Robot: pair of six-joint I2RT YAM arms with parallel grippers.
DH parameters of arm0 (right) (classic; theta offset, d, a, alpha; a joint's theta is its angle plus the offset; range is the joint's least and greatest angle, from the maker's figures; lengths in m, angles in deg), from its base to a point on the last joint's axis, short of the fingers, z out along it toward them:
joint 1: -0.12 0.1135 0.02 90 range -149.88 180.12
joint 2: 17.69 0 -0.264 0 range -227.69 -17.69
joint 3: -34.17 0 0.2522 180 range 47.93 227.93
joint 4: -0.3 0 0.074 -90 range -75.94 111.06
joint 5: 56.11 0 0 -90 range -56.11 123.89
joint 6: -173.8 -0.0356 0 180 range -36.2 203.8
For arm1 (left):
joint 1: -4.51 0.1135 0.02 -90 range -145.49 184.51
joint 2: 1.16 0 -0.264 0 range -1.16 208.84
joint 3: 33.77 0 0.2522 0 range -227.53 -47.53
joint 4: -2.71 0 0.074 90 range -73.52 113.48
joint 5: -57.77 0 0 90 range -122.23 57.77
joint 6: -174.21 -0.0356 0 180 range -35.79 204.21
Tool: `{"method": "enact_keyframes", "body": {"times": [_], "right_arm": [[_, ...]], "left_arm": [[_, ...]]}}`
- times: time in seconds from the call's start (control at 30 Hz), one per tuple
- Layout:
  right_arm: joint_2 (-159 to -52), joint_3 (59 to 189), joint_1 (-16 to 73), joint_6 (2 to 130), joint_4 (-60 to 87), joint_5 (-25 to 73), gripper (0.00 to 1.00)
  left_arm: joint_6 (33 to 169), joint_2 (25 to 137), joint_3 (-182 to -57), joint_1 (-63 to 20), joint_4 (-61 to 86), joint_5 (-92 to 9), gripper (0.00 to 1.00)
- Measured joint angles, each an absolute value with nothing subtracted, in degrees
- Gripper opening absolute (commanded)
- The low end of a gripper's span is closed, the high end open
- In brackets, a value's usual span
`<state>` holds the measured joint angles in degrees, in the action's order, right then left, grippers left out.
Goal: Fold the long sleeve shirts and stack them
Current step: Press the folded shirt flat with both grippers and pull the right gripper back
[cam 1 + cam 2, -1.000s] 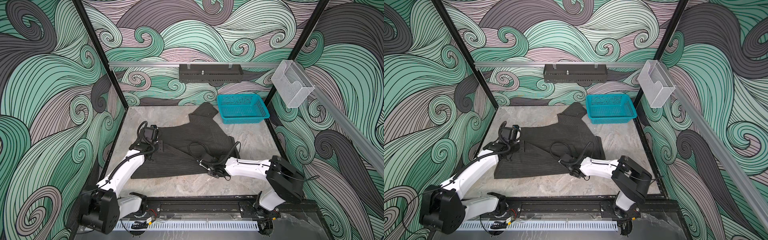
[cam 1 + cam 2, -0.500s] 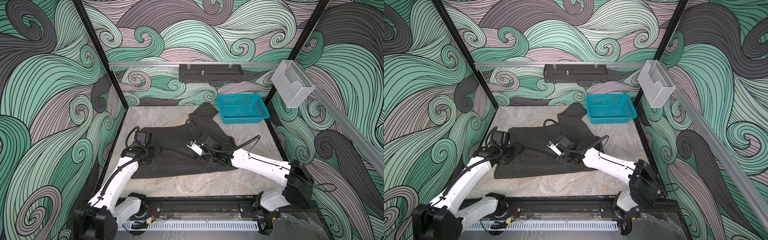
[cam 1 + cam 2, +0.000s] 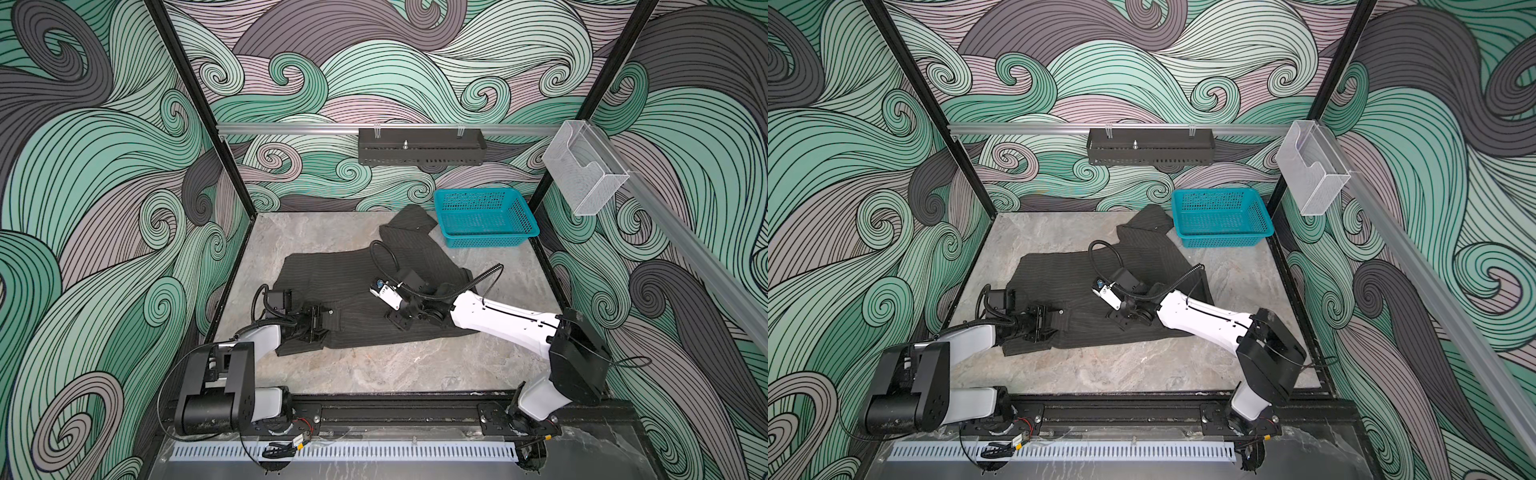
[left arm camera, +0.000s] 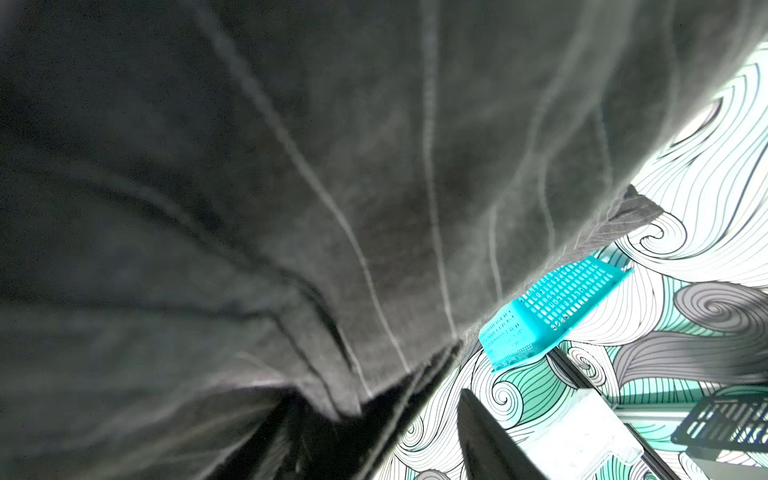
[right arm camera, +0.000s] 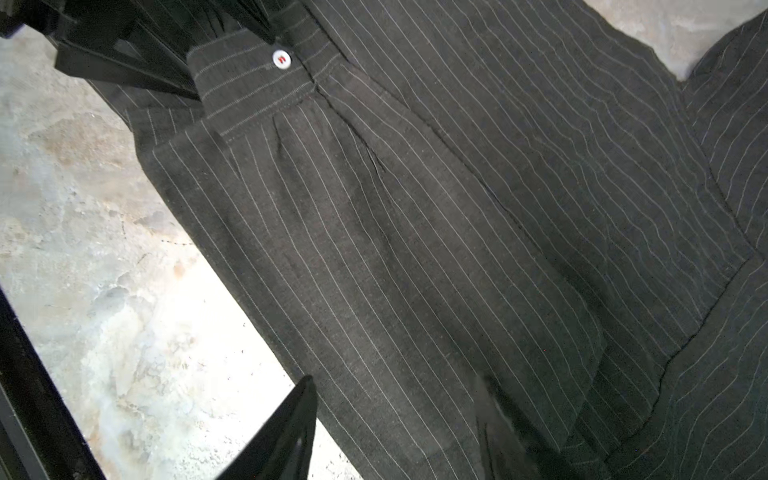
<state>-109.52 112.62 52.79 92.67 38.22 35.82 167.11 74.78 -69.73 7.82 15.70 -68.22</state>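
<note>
A dark charcoal-brown pinstriped button-up shirt (image 3: pixel 340 274) lies spread flat across the middle of a grey marbled worktop (image 3: pixel 395 365), inside a booth with teal swirl-patterned walls (image 3: pixel 104 187). One end of the shirt reaches toward the back and lies just beside a teal plastic mesh basket (image 3: pixel 484 216) in the far right corner.

The left gripper (image 3: pixel 328 322) sits low at the shirt's near left part, in both top views. The right wrist view shows it at a buttoned cuff (image 5: pixel 249 83) with a small whitish button (image 5: pixel 281 58). Blurred cloth nearly fills the left wrist view. One black finger (image 4: pixel 482 432) shows clear of the fabric and the other is hidden, so I cannot tell whether the cuff is pinched.

The right gripper (image 3: pixel 397 320) is low over the shirt's near edge, toward the middle. Its fingers (image 5: pixel 291 432) are spread apart over the border of cloth and bare stone.
</note>
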Motion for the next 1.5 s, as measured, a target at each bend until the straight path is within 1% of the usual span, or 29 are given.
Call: {"method": "enact_keyframes", "body": {"times": [0.03, 0.17, 0.37, 0.5, 0.57, 0.63, 0.73, 0.83, 0.9, 1.07, 1.2, 1.27, 1.4, 1.5], "right_arm": [[-109.2, 112.2, 52.4, 92.6, 38.2, 35.8, 0.62], [-107.6, 110.4, 51.1, 92.4, 38.1, 35.3, 0.62], [-104.8, 107.9, 48.8, 92.1, 38.3, 35.3, 0.61], [-103.4, 106.7, 47.0, 91.0, 38.3, 35.3, 0.61], [-102.8, 106.2, 45.0, 89.0, 38.7, 35.0, 0.62], [-102.8, 106.2, 41.2, 85.7, 39.2, 34.5, 0.62], [-103.9, 106.6, 32.9, 78.7, 41.5, 32.1, 0.63], [-107.5, 107.3, 25.2, 72.4, 43.4, 29.3, 0.61], [-110.6, 107.2, 21.8, 69.1, 44.9, 27.6, 0.59], [-113.1, 105.1, 20.5, 64.2, 46.5, 24.1, 0.58], [-111.6, 101.6, 20.8, 62.5, 46.4, 22.7, 0.56], [-109.8, 99.6, 20.7, 62.1, 46.4, 22.6, 0.52], [-107.7, 97.0, 19.3, 61.7, 46.1, 22.1, 0.30], [-107.8, 95.5, 17.4, 61.2, 45.3, 21.4, 0.21]], "left_arm": [[167.0, 74.7, -69.7, 7.8, 15.6, -68.4, 0.46], [164.3, 73.9, -70.3, 7.9, 17.6, -69.0, 0.37], [155.7, 73.7, -77.1, 7.9, 25.6, -69.1, 0.13], [150.0, 76.4, -82.3, 7.9, 28.4, -69.9, 0.00], [148.1, 77.6, -83.3, 7.8, 28.9, -70.3, 0.00], [146.4, 78.4, -83.6, 7.8, 29.6, -70.7, 0.00], [143.5, 78.3, -84.3, 7.8, 32.1, -71.0, 0.00], [139.0, 74.8, -87.5, 7.8, 38.0, -69.3, 0.00], [135.3, 69.8, -91.1, 7.8, 42.3, -66.7, 0.00], [128.3, 56.7, -97.1, 7.8, 45.4, -60.4, 0.00], [125.7, 54.7, -98.3, 7.8, 47.4, -57.8, 0.00], [125.1, 56.2, -99.0, 7.8, 48.7, -56.9, 0.00], [124.7, 58.8, -99.1, 7.8, 51.2, -55.6, 0.00], [124.7, 58.2, -99.1, 7.9, 51.6, -54.9, 0.00]]}}
